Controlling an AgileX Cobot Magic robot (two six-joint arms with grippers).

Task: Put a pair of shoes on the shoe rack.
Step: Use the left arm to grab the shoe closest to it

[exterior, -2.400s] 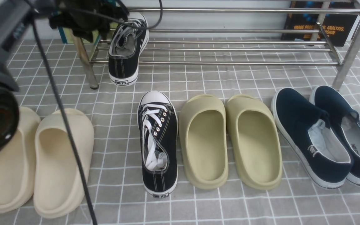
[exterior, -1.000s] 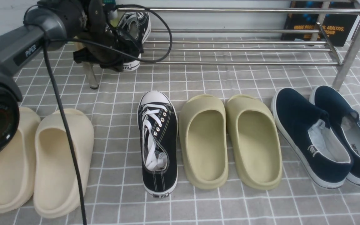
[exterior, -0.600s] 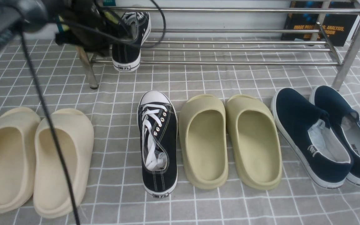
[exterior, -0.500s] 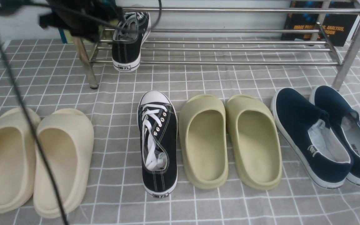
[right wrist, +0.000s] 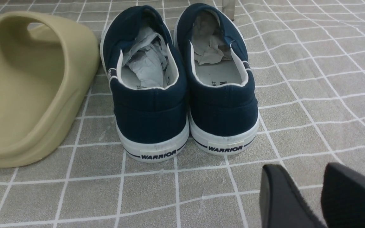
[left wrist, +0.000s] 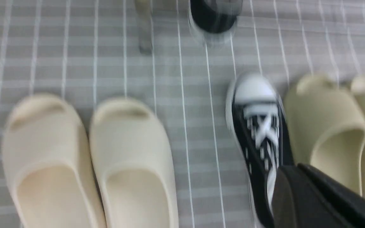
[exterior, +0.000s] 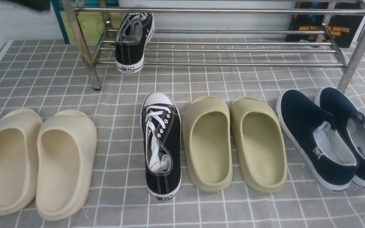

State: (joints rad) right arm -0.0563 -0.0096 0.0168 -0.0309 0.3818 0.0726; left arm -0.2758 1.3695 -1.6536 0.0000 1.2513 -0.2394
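One black sneaker [exterior: 131, 41] of the pair of shoes stands on the lower tier of the shoe rack [exterior: 233, 64], at its left end, heel toward me. The other black sneaker [exterior: 162, 142] lies on the floor cloth in front, toe toward the rack. In the blurred left wrist view my left gripper [left wrist: 291, 169] is shut and empty, hovering above the floor sneaker [left wrist: 258, 126]. In the right wrist view my right gripper [right wrist: 306, 177] hangs low behind the navy shoes, slightly open with only floor showing between its fingers.
Cream slides [exterior: 40, 161] lie at the left, olive slides [exterior: 233, 142] right of the floor sneaker, navy slip-ons [exterior: 328, 139] at the right. A dark book [exterior: 325, 25] and a green-yellow box [exterior: 87, 25] stand behind the rack. The rack's left leg [exterior: 87, 63] stands near the racked sneaker.
My left arm pushed the sneaker further onto the rack, then pulled back up and left out of the front view. The sneaker stays on the rack.
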